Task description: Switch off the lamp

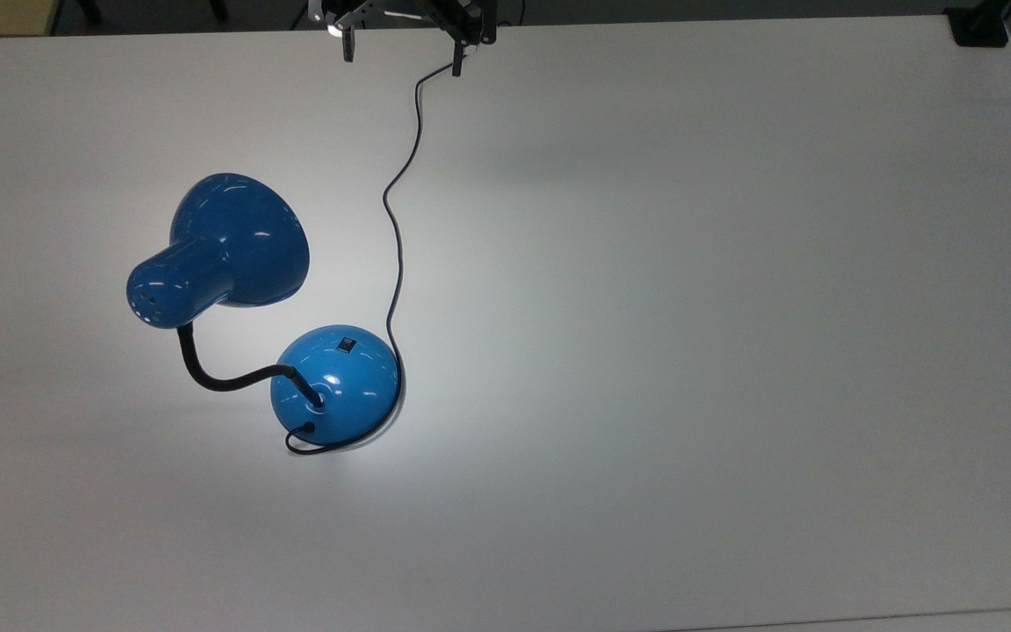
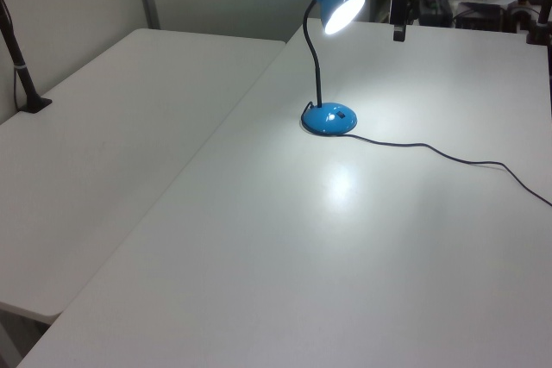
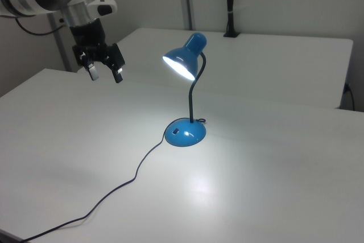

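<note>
Gripper [image 3: 103, 72] hangs with fingers spread and nothing between them, high above the table [image 3: 273, 197] and well apart from the lamp [image 3: 186, 131], off to the right view's left of its base. Lamp is lit (bright pool on the table beside the base). Switch [image 3: 176, 131] sits on the base's dome, on the side facing the gripper, so I'd judge the move runs rightward and down onto it.

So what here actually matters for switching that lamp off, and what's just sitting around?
Part of the job:
- the lamp, lit, shining on the table
- the switch, small and black, on the lamp's base
- the gripper, open, in the air away from the lamp

Just there:
- the cord trailing across the table
- the second table alongside
- the black post clamped to it
</note>
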Controlling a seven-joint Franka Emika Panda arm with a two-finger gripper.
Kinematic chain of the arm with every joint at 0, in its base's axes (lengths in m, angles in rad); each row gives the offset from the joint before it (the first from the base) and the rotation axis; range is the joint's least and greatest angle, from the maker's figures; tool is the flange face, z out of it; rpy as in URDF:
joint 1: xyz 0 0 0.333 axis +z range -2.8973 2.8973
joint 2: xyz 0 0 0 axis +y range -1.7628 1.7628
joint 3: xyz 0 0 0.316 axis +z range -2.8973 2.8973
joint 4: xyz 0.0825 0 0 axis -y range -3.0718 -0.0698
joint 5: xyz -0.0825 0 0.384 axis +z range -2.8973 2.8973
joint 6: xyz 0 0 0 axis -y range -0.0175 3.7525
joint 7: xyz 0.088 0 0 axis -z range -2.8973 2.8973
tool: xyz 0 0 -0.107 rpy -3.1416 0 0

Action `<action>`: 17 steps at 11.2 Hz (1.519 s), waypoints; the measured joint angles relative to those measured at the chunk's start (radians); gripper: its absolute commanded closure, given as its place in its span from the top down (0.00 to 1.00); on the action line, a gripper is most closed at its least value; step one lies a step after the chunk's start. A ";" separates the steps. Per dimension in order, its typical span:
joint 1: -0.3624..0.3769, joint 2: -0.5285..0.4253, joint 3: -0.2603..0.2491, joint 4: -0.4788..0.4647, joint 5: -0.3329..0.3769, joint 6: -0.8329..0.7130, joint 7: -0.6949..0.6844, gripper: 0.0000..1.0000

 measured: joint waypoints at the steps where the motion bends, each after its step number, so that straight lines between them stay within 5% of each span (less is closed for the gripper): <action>1: 0.000 0.000 0.000 0.000 0.000 0.000 0.000 1.00; 6: 0.000 0.000 0.000 0.000 0.000 -0.001 0.000 1.00; 7: 0.000 0.000 0.000 0.000 0.000 -0.001 0.000 0.92; 10: 0.000 0.000 0.000 0.000 0.000 -0.001 -0.007 0.15; 11: 0.000 0.000 0.000 0.000 0.000 -0.001 -0.020 0.04; 17: 0.000 0.001 0.000 0.000 0.000 -0.001 -0.034 0.00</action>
